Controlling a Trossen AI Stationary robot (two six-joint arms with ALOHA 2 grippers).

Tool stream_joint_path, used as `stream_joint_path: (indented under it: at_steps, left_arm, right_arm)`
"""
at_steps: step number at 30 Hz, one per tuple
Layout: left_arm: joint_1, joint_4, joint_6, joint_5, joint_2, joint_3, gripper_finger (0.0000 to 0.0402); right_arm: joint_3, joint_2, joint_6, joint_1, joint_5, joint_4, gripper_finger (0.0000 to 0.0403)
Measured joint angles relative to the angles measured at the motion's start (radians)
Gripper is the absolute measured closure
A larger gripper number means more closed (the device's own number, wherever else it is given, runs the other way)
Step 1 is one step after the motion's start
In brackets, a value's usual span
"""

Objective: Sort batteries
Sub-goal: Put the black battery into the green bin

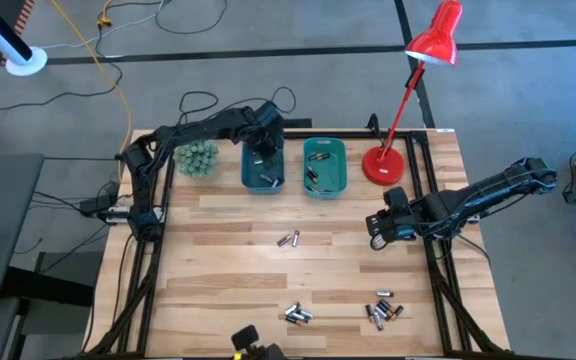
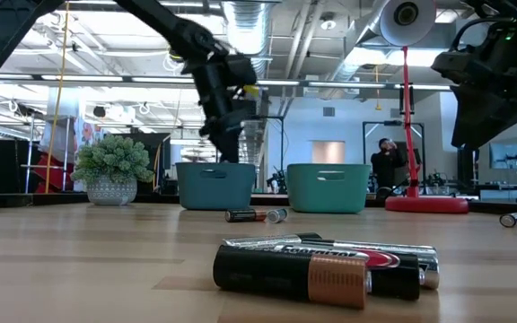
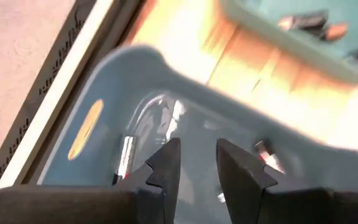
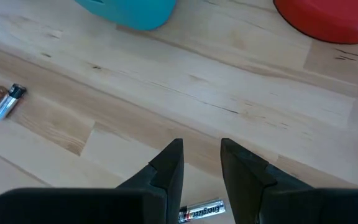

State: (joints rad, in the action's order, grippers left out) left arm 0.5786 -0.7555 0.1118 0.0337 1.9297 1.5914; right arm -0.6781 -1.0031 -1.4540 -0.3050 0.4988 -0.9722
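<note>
- Landmark: the red lamp [image 1: 398, 120], whose base stands on the table's far edge near the right corner.
- Bins: two teal bins. The right bin [image 1: 325, 166] stands just beside the lamp base; the left bin [image 1: 263, 168] stands beyond it, farther from the lamp.
- Progress, as a judgement: partly done. Both bins hold batteries, a few in each; the exact count is not legible.
- Remaining batteries [image 1: 288, 239] on the table:
  - a pair in mid-table, nearer the viewer than the bins;
  - one single cell near the lamp base, under the right arm;
  - two clusters at the near edge, well apart from the lamp, roughly three and five cells.
- Left gripper [image 1: 264, 160]: hangs over the left bin, fingers slightly spread with nothing between them; the interior of the bin shows below.
- Right gripper [image 4: 201, 163]: hovers over bare wood on the near side of the lamp, fingers apart, empty, a single cell [image 4: 202, 211] just beneath.
</note>
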Motion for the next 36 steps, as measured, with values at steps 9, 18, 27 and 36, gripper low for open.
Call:
stream_joint_path:
  at_steps: [9, 18, 27, 36]
  left_arm:
    - [-0.194, -0.054, -0.130, 0.064, -0.001, 0.164, 0.0318]
    - [-0.430, -0.027, -0.318, 0.235, -0.050, 0.083, 0.0318]
    - [-0.628, 0.115, -0.520, 0.337, -0.150, -0.176, 0.0318]
    - [-0.750, 0.132, -0.634, 0.349, -0.163, -0.303, 0.0318]
  right_arm:
    - [0.000, 0.000, 0.042, -0.003, -0.027, 0.014, 0.0278]
    - [0.000, 0.000, 0.093, -0.003, -0.072, 0.025, 0.0278]
    - [0.000, 0.000, 0.128, -0.024, -0.082, 0.038, 0.0278]
    - [0.000, 0.000, 0.130, -0.068, -0.082, 0.039, 0.0278]
